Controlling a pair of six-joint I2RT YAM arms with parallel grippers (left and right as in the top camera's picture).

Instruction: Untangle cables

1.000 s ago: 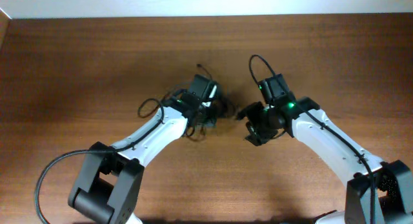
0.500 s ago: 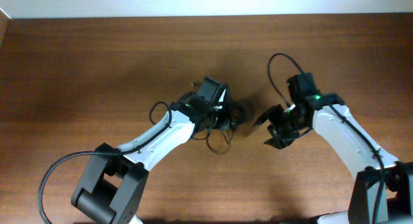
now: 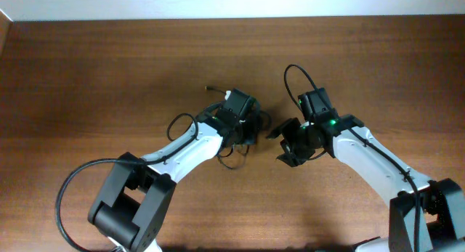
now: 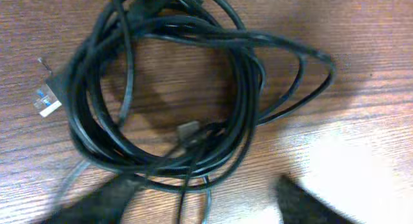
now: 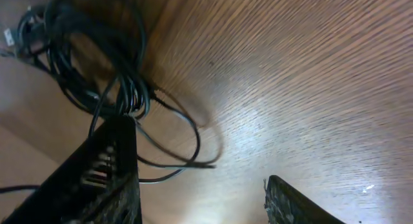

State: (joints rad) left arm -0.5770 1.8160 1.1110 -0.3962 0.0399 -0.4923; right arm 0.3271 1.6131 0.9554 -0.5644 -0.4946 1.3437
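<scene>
Overhead, the cables (image 3: 256, 127) show only as a dark clump on the brown table (image 3: 109, 78), between the 2 wrists and largely covered by the left arm. How many cords there are cannot be counted from up here. 1 thin loop pokes out below that arm, and 1 small plug end (image 3: 211, 87) lies apart toward the table's far edge.

Left wrist view gives what the top view hides: the cords lie in a rough coil flat on the wood, with a clear plastic plug (image 4: 46, 100) at its left side and a small metal plug (image 4: 188, 129) inside the ring. The coil's top is cut off by the frame. The left gripper (image 4: 206, 185) is released: its 2 dark, blurred fingers (image 4: 106, 201) stand wide apart at the bottom edge, with single strands running between them and nothing pinched.

Right wrist view is motion-blurred. The bundle sits at upper left, partly out of frame, with 1 loose loop reaching toward the centre. The right gripper (image 5: 197, 153) is also spread wide over bare wood and that loop. Whether its left finger touches the strands beside its tip cannot be told.
</scene>
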